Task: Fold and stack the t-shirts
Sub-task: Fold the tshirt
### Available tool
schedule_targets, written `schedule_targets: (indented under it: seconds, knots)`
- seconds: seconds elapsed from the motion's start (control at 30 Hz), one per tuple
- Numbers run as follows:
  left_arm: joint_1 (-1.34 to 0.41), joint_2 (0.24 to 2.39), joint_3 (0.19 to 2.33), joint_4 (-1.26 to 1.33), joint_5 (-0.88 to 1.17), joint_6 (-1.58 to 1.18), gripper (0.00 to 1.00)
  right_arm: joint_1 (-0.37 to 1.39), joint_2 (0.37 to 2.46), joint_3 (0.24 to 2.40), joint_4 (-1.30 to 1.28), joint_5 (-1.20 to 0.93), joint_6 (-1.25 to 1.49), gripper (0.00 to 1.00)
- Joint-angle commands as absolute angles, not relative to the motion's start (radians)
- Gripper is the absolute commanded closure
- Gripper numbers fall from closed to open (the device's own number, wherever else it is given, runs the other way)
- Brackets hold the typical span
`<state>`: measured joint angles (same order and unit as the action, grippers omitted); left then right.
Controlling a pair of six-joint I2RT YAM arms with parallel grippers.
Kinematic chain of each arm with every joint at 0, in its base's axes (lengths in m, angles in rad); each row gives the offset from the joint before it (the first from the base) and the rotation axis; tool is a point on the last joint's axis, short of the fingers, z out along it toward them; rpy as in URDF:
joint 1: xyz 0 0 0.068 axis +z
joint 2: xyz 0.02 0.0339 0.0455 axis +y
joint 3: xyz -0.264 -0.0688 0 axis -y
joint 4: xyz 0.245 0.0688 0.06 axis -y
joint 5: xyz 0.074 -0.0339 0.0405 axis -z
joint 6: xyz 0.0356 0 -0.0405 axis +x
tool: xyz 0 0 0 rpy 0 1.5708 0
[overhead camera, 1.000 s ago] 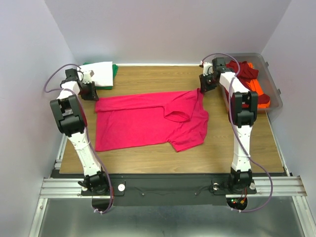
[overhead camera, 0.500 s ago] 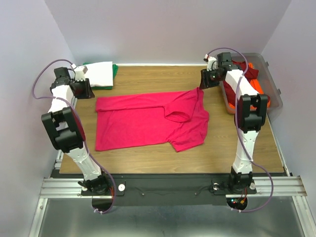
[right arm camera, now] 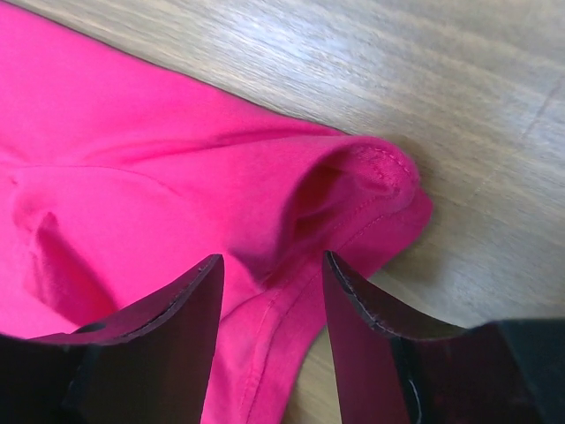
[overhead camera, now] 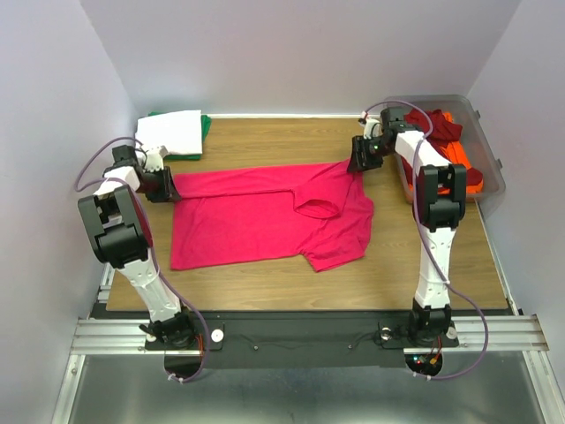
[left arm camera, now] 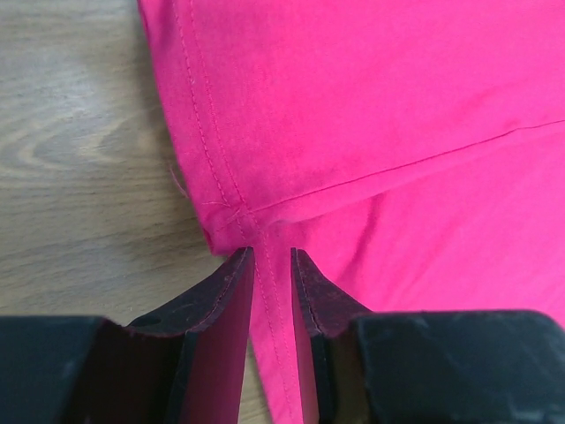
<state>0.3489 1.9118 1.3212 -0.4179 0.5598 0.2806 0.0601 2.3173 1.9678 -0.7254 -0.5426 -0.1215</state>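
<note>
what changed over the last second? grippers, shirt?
The left gripper lifted, then came down at the pink t-shirt's far-left corner. The right gripper moved to the far sleeve. Both jaws stand open astride the cloth, nothing gripped. T-shirt, stack, bin unmoved.

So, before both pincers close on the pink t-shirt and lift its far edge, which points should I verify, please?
1. The left pincer is at the hem corner of the pink-red t-shirt: ok, it stands astride the hem.
2. The left pincer grips the cloth: not ok, a narrow gap shows and the cloth lies flat.
3. The right pincer is astride the sleeve: ok, open.
4. Both pincers are on the shirt's far edge: ok.
5. One cloth layer or two at the sleeve: cannot tell.
6. The folded white t-shirt lies apart from the pink one: ok.
</note>
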Motion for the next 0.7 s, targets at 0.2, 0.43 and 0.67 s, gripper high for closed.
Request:
schedule_targets:
  seconds: [0.2, 0.43, 0.67]
  knots:
    - [0.373, 1.947, 1.292, -0.376, 0.528, 0.244, 0.66, 0.061, 2.342, 1.994, -0.718, -0.607, -0.112, 0.9]
    - [0.397, 1.954, 1.293, -0.387, 0.503, 0.253, 0.66, 0.046, 2.322, 2.0, -0.724, -0.554, -0.115, 0.99]
    - [0.411, 1.985, 1.293, -0.39, 0.491, 0.252, 0.7, 0.026, 2.309, 2.005, -0.739, -0.532, -0.118, 0.99]
